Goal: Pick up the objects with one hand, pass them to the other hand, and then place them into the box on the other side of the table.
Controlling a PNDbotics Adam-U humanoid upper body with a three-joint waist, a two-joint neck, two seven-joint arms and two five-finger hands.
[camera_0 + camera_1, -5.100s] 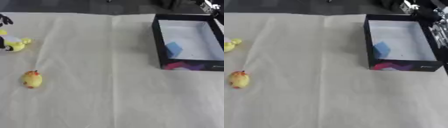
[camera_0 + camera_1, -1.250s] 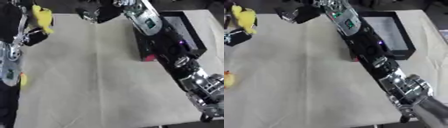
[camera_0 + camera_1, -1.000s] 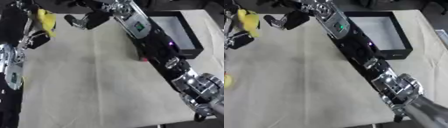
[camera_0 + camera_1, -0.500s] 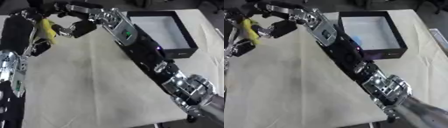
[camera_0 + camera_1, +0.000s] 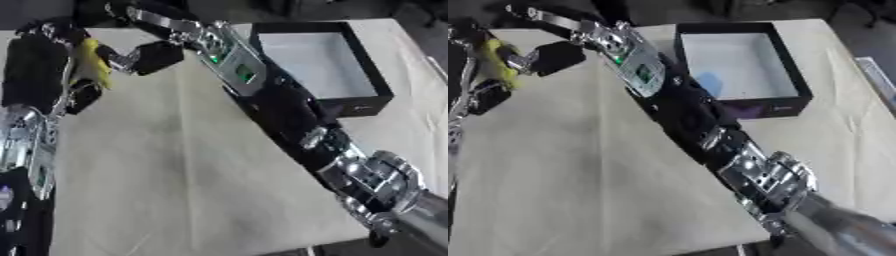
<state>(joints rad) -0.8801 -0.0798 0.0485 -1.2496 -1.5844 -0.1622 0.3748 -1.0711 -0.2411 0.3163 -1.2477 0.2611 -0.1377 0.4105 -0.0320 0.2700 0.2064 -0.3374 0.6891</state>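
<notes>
Toy [image 5: 91, 64], yellow, sits at upper left of the frame, grasped in the curled fingers of the left hand [image 5: 77, 85]. Right hand [image 5: 147, 56] reaches across from lower right and is just beside the toy, fingertips at it; it is open, not gripping. Box [image 5: 360, 74], black with white floor, lies upper right on the table [image 5: 175, 190], something blue inside.

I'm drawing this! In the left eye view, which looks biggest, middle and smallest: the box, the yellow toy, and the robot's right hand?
1. The box looks biggest by far.
2. The right hand.
3. The yellow toy, partly hidden in the left hand, looks smallest.
</notes>
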